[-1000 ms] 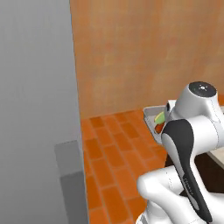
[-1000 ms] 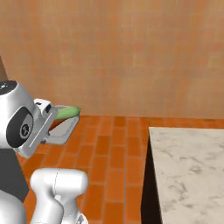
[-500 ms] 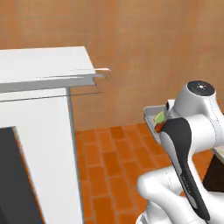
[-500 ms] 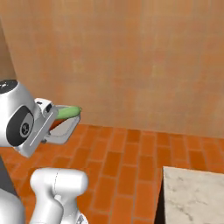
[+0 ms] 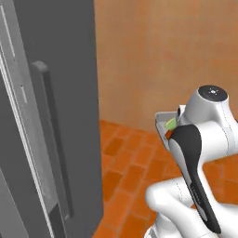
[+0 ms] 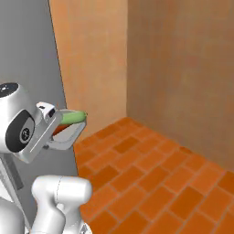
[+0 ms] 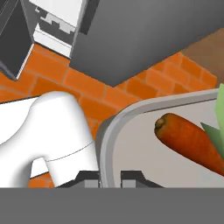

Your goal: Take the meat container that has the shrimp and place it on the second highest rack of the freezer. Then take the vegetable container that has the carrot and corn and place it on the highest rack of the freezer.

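Gripping the rim of the vegetable container [image 7: 131, 144], my end effector [image 7: 109, 177] is clamped nearly shut on its grey wall. Ahead of my end effector the freezer [image 5: 51, 116] is standing tall, its bar handle [image 5: 53, 139] facing me, white shelves showing past the tray. I am judging that keeping the tray level while carrying it toward the top shelf matters most. Inside, just beyond my fingertips, the carrot [image 7: 188, 140] is lying beside the corn [image 6: 72, 117], free to roll.
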